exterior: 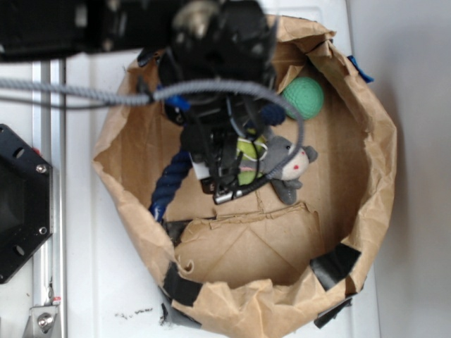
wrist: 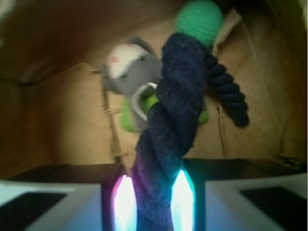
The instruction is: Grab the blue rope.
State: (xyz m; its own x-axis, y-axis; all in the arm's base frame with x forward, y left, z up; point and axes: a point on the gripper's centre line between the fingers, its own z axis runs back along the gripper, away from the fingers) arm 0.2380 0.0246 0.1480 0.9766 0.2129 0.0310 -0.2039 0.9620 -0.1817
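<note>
The claw held the blue rope tight; a plush toy lay at eleven o'clock.

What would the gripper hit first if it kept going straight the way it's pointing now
Probably the blue rope itself, already pinched in the gripper jaws and running straight ahead. Beyond it lie the grey plush toy and the paper bag floor; depth is unclear.
</note>
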